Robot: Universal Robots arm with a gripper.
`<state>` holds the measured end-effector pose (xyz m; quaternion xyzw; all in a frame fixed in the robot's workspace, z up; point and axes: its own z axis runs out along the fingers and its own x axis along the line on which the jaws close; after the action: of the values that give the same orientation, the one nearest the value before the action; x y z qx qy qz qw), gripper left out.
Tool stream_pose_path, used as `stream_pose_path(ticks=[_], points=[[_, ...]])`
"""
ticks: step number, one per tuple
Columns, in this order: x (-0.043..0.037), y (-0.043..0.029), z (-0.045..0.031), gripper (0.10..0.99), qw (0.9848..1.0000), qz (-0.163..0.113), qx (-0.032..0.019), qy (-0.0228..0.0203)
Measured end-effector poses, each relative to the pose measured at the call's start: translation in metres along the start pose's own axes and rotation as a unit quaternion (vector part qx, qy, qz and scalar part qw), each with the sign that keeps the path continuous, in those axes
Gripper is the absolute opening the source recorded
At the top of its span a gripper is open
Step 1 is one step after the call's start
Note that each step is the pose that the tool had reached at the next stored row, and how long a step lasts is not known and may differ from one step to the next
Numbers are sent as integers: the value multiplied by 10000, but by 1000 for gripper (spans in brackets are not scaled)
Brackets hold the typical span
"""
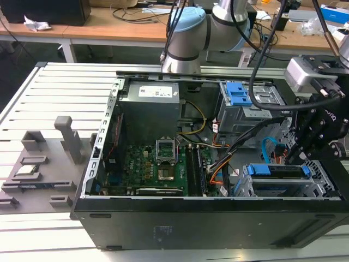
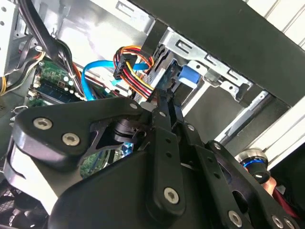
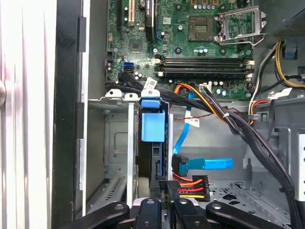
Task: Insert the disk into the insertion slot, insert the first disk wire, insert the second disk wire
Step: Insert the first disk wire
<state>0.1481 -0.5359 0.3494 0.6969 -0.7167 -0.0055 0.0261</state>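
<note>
The disk [image 1: 278, 170] lies in the insertion slot [image 1: 315, 186], a low silver cage at the case's front corner on the exterior view's right. Its blue carrier [image 3: 152, 126] faces the motherboard. My gripper [image 1: 301, 155] reaches down just behind the disk. In both wrist views its fingers stand close together on the black plug of the first disk wire [image 3: 193, 183], at the disk's rear edge [image 2: 164, 98]. The orange, red and yellow strands [image 2: 136, 71] loop away from there. The second disk wire [image 3: 209, 163], a light-blue cable, hangs loose beside them, its black plug free.
A taller grey cage with a blue latch [image 1: 240, 95] stands behind the slot. The motherboard [image 1: 158, 164] and power supply [image 1: 152, 103] occupy the rest of the case. A thick black cable bundle [image 3: 248, 133] crosses near the plugs. Grey fixtures [image 1: 43, 164] sit outside the case.
</note>
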Motion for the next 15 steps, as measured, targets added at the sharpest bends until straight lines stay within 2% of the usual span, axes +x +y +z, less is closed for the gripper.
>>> stream_pose_path(ticks=[7, 15], points=[[-3, -31, 74, 169, 10000, 0, -1, 1], [-1, -31, 61, 169, 10000, 2, -1, 1]])
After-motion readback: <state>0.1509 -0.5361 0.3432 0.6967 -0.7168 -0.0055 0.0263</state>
